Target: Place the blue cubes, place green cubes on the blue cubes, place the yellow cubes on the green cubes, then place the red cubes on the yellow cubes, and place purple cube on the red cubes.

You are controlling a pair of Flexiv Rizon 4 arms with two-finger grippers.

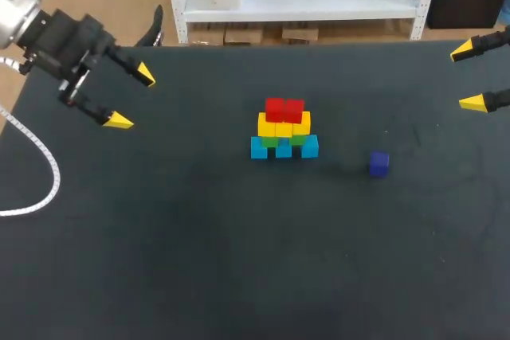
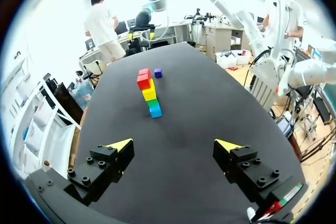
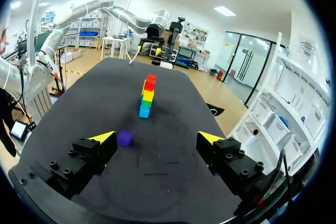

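Fingers of the right gripper [image 3: 157,139] and left gripper [image 2: 176,145] stood wide, holding nothing. Just ahead of the right one lay the purple cube [image 3: 125,138] on the table [image 3: 176,121]. Beyond it, the stack [image 3: 146,98] ran lengthwise away. Capping its 2 red cubes [image 3: 150,83] off-centre could likely topple the narrow pile.

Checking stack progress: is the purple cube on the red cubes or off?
Off. The purple cube sits alone on the table; nothing tops the red cubes.
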